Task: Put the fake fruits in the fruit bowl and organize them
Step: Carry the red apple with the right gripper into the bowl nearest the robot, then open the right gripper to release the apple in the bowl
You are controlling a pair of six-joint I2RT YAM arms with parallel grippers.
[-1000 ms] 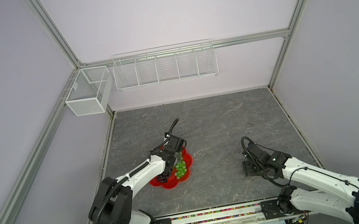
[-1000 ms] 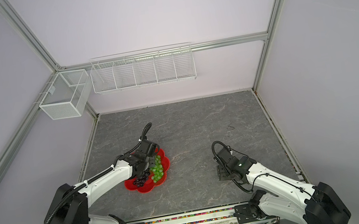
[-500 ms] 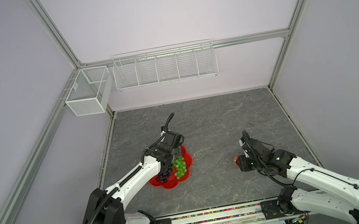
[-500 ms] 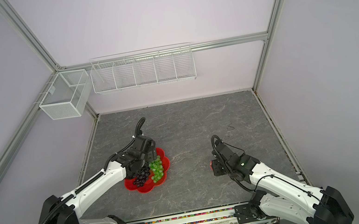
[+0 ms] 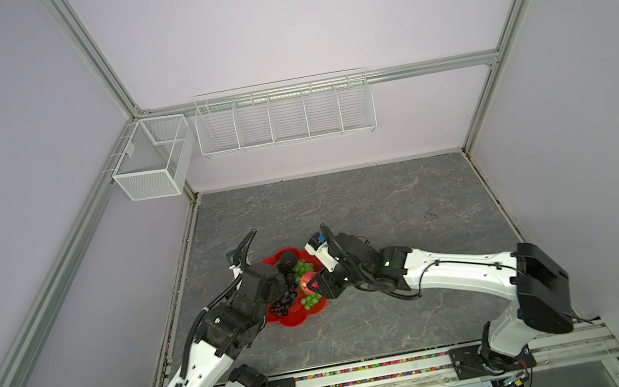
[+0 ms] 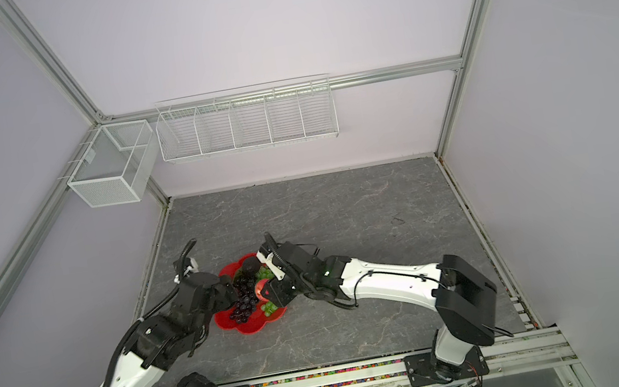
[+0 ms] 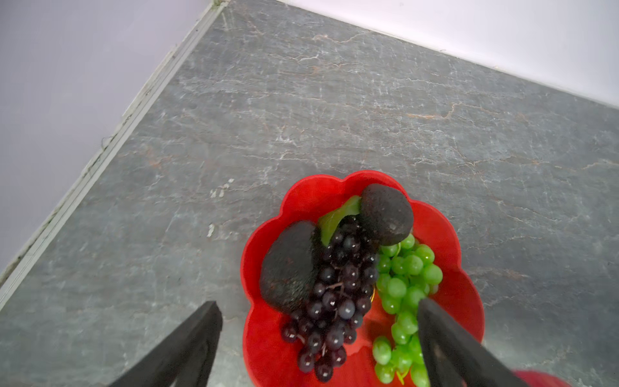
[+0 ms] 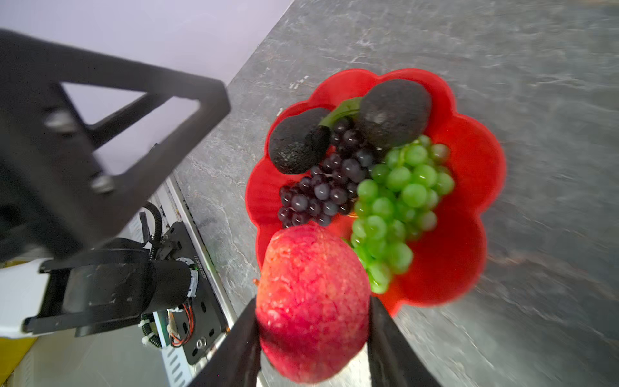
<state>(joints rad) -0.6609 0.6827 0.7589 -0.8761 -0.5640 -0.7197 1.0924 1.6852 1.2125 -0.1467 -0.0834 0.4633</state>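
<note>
The red apple (image 8: 311,268) is sitting between the two fingers of our right end effector (image 8: 313,321), which is gripping it tightly. We are holding it in the air above the fruit bowl (image 8: 469,268), over the side with the green grape bunch (image 8: 402,187). Inside the bowl the purple grape bunch (image 8: 321,191), one avocado (image 8: 298,144) and the other avocado (image 8: 392,110) are already lying, so little bare floor is showing. We are judging that, released from this height, the apple is risking to bounce on the grapes and roll over the low rim onto the surface (image 8: 536,100). Our left end effector (image 7: 318,311) is hanging wide and empty just above the bowl's purple-grape side, so the two arms are risking a collision when lowering.
</note>
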